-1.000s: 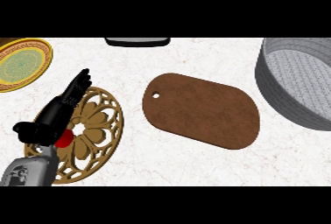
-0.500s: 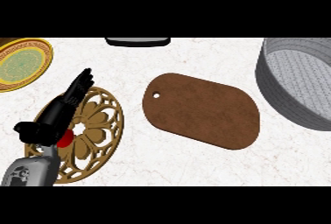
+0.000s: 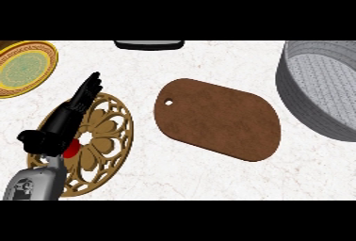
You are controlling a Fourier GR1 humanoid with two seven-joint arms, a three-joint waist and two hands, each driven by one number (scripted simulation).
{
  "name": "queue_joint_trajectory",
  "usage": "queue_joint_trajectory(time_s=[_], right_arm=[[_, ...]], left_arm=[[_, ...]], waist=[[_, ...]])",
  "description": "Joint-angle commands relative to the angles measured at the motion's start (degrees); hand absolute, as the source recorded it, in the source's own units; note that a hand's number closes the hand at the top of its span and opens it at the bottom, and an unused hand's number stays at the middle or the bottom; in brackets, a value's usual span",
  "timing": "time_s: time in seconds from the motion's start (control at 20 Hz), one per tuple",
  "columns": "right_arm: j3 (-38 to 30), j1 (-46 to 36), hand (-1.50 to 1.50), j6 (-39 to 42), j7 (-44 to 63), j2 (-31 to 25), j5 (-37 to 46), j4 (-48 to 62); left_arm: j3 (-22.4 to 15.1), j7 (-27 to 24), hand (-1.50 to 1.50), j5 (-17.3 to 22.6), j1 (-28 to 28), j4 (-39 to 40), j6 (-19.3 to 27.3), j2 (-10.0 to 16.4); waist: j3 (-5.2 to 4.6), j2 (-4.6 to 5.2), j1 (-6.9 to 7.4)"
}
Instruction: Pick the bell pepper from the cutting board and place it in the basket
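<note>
We record one left hand (image 3: pixel 57 131), fingers straight and grasping nothing, lying over a gold openwork trivet (image 3: pixel 106 136) at the tabletop's (image 3: pixel 181 176) left. A small red thing shows at the trivet's centre against the palm, mostly hidden. We also list a brown cutting board (image 3: pixel 219 120) at centre, a grey basket (image 3: pixel 304 101) far right and a yellow plate (image 3: pixel 24 66) upper left.

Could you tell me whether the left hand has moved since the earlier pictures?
No, the left hand still lies across the gold trivet's left side.

Bright, even light across the pale counter (image 3: pixel 208 179); shadows faint and soft
</note>
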Motion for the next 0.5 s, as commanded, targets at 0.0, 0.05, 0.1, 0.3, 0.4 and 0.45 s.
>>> queue_joint_trajectory(time_s=[0.0,0.05,0.1,0.3,0.4,0.45], right_arm=[[1.43,-1.35,-1.5,-1.71,-5.15,-0.38,-0.85,4.84],[0.49,-3.23,-1.5,-1.55,-5.35,-2.69,-1.55,7.37],[-2.53,-3.5,-1.5,-1.13,-9.98,-4.43,-4.3,10.43],[-2.8,-4.54,-1.5,1.37,-11.28,-2.75,-8.27,7.57],[-1.99,-6.6,-1.5,1.57,-6.62,-2.94,-8.49,4.17],[-5.21,-6.32,-1.5,1.39,-10.12,-5.08,-11.09,7.37]], left_arm=[[0.04,0.07,0.0,-0.08,0.09,-0.1,-0.07,-0.04],[0.14,1.14,0.0,0.45,1.6,-1.85,-0.47,0.13],[-0.36,-0.3,0.0,0.7,1.91,-1.99,-1.26,0.1],[-0.86,-1.05,0.0,-0.72,-0.18,1.33,0.04,-0.95],[-2.26,1.22,0.0,-1.51,2.08,-3.22,1.4,-2.29],[-0.51,1.3,0.0,0.12,1.78,-3.03,-0.6,-0.14]], waist=[[-0.02,-0.02,0.02],[-0.01,0.0,0.23],[0.04,0.21,0.64],[0.01,0.07,0.0],[-0.03,-0.26,-0.18],[0.02,-0.02,0.23]])
